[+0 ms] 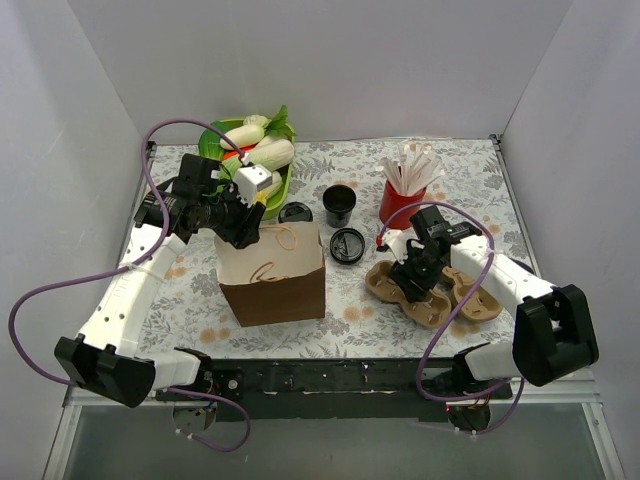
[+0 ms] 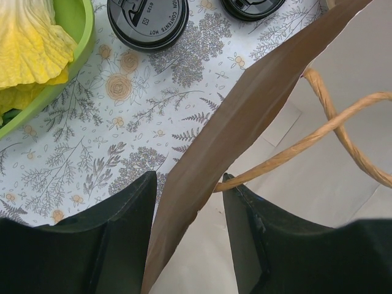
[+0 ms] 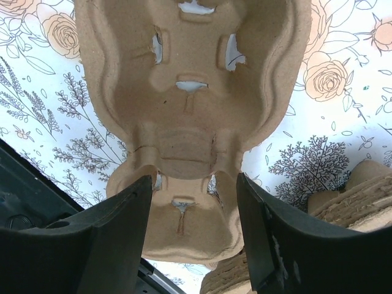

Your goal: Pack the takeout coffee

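Observation:
The black cup [image 1: 339, 205] stands behind the brown paper bag [image 1: 272, 272]; its top looks open. Two black sip lids lie on the cloth, one [image 1: 295, 212] behind the bag, one [image 1: 347, 245] to its right; both show in the left wrist view [image 2: 148, 21] [image 2: 251, 6]. My left gripper [image 1: 243, 228] is open, astride the bag's back-left rim [image 2: 202, 171], one finger outside and one inside by the twine handle [image 2: 318, 131]. My right gripper [image 1: 408, 278] is open, low over a tan pulp carrier [image 3: 190, 122], its fingers at the carrier's narrow middle.
A red cup of white sticks [image 1: 402, 195] stands at the back right. A green tray [image 1: 210, 135] of vegetables sits at the back left, its rim close to the left gripper [image 2: 86, 37]. More tan carriers [image 1: 470, 300] lie right of the right gripper [image 3: 355, 196].

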